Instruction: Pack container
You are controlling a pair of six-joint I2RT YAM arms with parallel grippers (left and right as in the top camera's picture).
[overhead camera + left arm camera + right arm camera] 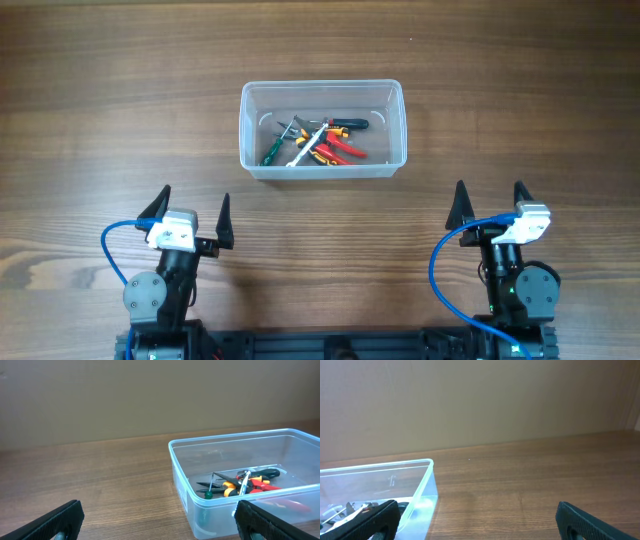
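Note:
The clear plastic container (pixel 322 170) stands at the middle back of the wooden table. Several hand tools (pixel 318 141) lie inside it: pliers with red and orange handles and a green-handled screwdriver. It also shows in the left wrist view (pixel 240 440) at the right, and in the right wrist view (pixel 422 485) at the lower left. My left gripper (pixel 190 212) is open and empty near the front left, well short of the container. My right gripper (pixel 490 200) is open and empty near the front right.
The wooden table (pixel 100 120) spreads around the container. A plain beige wall (pixel 150 400) rises behind the table's far edge. Blue cables (pixel 110 250) loop beside each arm base at the front.

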